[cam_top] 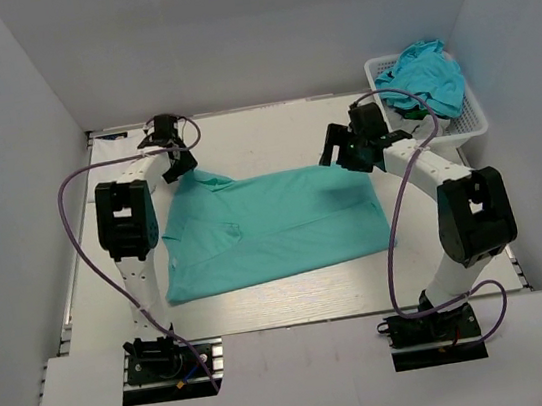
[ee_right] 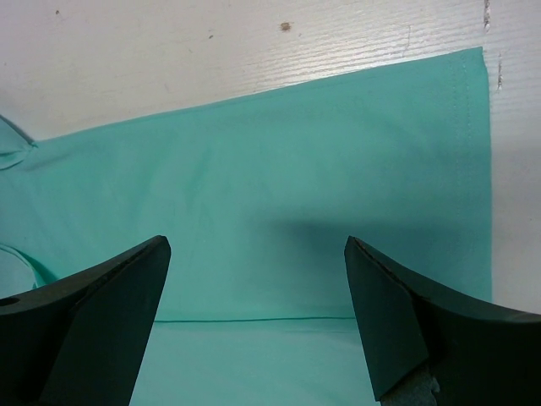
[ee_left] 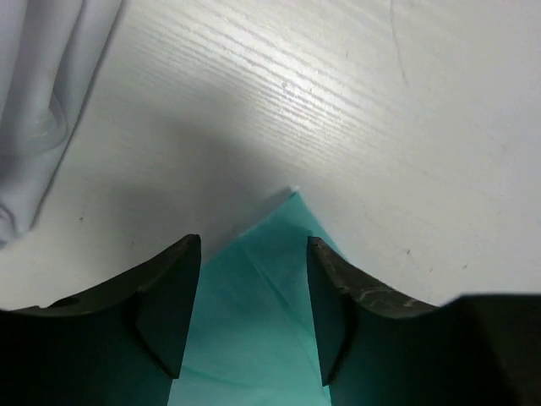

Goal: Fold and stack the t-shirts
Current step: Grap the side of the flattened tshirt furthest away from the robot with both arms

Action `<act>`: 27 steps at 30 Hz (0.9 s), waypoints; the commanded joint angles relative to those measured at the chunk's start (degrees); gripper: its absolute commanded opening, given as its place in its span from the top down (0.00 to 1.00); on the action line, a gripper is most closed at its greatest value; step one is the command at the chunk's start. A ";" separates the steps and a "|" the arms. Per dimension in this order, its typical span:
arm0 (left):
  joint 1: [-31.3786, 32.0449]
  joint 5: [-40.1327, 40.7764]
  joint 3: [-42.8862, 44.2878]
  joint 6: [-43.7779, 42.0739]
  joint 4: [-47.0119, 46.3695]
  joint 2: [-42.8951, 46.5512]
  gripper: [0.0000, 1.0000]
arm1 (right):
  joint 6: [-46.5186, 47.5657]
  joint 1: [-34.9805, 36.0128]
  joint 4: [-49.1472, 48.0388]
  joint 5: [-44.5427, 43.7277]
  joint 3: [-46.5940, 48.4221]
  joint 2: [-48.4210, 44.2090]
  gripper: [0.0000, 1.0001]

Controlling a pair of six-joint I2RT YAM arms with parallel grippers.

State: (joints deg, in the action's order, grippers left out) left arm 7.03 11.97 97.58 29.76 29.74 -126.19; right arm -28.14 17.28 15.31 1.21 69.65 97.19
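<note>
A mint green t-shirt point(cam_top: 275, 228) lies spread flat across the table, partly folded, its collar toward the left. My left gripper point(cam_top: 183, 165) sits low over the shirt's far left corner. In the left wrist view that pointed corner point(ee_left: 270, 288) lies between the jaws of the gripper point(ee_left: 254, 239), which stand apart without pinching it. My right gripper point(cam_top: 340, 158) hovers open over the shirt's far right part. The right wrist view has flat green cloth point(ee_right: 279, 169) and a fold edge under the open gripper point(ee_right: 256, 241). A turquoise-blue t-shirt point(cam_top: 425, 75) is heaped in the basket.
The white lattice basket point(cam_top: 471, 119) stands at the back right corner, just behind the right arm. Bare pale table point(cam_top: 271, 132) runs along the back. A white creased surface point(ee_left: 34, 101) shows at the left wrist view's upper left; whether it is cloth or wall I cannot tell.
</note>
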 commanded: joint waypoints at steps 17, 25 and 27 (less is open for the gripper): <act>-0.87 -5.99 10.61 -1.63 1.20 -4.77 1.00 | 2.73 -1.72 3.76 -8.94 5.93 5.03 0.10; -0.87 -6.24 10.08 -2.95 2.51 -2.22 1.00 | 0.39 -2.07 6.21 -18.52 15.07 15.03 0.10; -0.87 -6.78 10.88 -3.73 3.31 -2.22 1.00 | -1.90 -1.98 8.59 -21.86 19.73 19.06 0.10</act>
State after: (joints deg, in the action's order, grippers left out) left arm 6.44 6.35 106.41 27.53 31.51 -131.92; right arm -27.18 15.75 21.04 -14.26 84.97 112.05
